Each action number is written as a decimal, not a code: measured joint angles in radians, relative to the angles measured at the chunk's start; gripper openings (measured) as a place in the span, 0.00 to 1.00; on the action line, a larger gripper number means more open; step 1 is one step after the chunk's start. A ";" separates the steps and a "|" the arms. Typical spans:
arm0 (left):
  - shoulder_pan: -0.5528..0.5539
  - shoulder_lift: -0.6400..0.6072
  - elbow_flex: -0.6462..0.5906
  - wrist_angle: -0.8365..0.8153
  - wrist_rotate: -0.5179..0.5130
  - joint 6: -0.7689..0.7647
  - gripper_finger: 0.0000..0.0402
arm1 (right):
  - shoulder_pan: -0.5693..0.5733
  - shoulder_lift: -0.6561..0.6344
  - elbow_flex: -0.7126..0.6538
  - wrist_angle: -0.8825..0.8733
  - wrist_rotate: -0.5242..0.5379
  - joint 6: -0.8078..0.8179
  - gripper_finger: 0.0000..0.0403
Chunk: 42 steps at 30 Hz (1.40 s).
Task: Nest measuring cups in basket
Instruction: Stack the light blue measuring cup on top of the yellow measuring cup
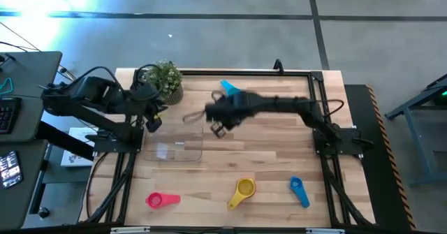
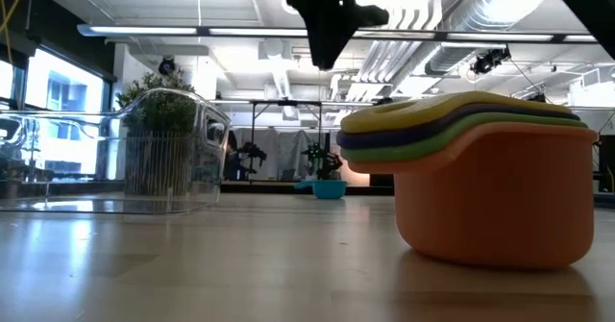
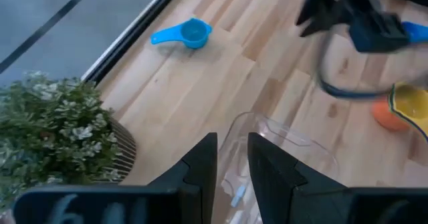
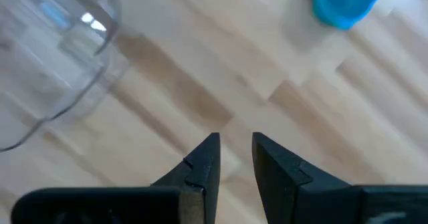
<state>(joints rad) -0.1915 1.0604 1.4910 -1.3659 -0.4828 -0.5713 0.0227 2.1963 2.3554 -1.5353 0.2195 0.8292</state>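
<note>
From above, my right gripper (image 1: 218, 128) hangs over the middle of the wooden table (image 1: 279, 157), fingers a narrow gap apart and holding nothing. The clear, shallow plastic basket (image 1: 179, 150) lies just to its left and a little nearer me, and my left gripper (image 1: 152, 121) waits over that basket's far corner, its fingers also narrowly parted and empty, with the small potted green plant (image 1: 166, 80) just behind it. The light blue plastic measuring cup (image 1: 229, 89) sits just beyond my right gripper. Well in front of it, along the near edge, I see the red-pink scoop (image 1: 162, 200), a yellow-topped nested stack (image 1: 242, 190) and the blue scoop (image 1: 298, 191).
</note>
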 joint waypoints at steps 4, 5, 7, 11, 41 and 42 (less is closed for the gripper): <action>0.052 -0.016 0.000 0.000 -0.001 0.000 0.19 | -0.112 -0.003 0.000 0.021 -0.048 -0.158 0.19; 0.065 -0.019 0.000 0.000 -0.001 0.000 0.19 | -0.137 -0.003 0.000 0.023 -0.062 -0.191 0.19; 0.090 -0.027 0.000 0.000 -0.002 0.000 0.19 | -0.184 -0.003 0.000 0.037 -0.095 -0.257 0.19; 0.135 -0.036 0.000 0.000 -0.003 0.000 0.19 | -0.258 -0.003 0.000 0.093 -0.157 -0.373 0.19; 0.357 -0.044 0.000 0.001 -0.003 0.026 0.19 | -0.441 -0.002 -0.361 0.447 -0.298 -0.789 0.38; 0.361 -0.044 0.000 0.001 -0.003 0.026 0.19 | -0.441 -0.002 -0.382 0.469 -0.298 -0.792 0.38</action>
<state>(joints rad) 0.1697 1.0161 1.4910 -1.3651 -0.4858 -0.5449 -0.4187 2.1944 1.9736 -1.0666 -0.0784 0.0368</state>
